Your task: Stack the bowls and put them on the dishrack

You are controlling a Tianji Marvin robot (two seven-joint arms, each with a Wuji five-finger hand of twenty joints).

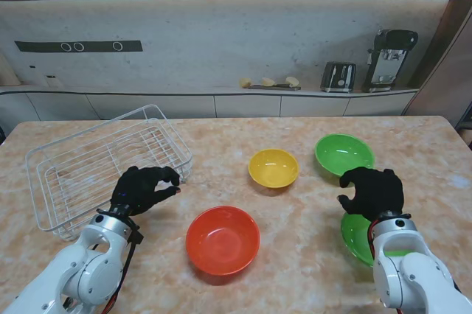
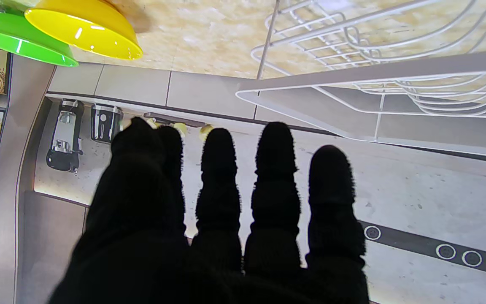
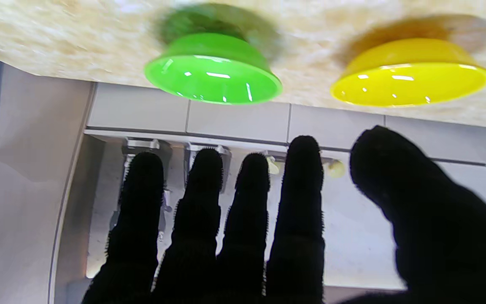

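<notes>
The right robot hand (image 1: 372, 191) is held empty, fingers apart, between two green bowls: one (image 1: 344, 153) just beyond its fingertips, the other (image 1: 357, 238) under its wrist, nearer to me. The left robot hand (image 1: 144, 189), likewise empty and spread, is beside the dishrack (image 1: 55, 181), with the red bowl (image 1: 222, 239) to its right.

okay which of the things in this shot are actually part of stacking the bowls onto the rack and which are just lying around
Part of the job: red bowl, yellow bowl, far green bowl, near green bowl, wire dishrack.

Just lying about: toaster, black countertop appliance, small yellowish items on the back counter.
</notes>
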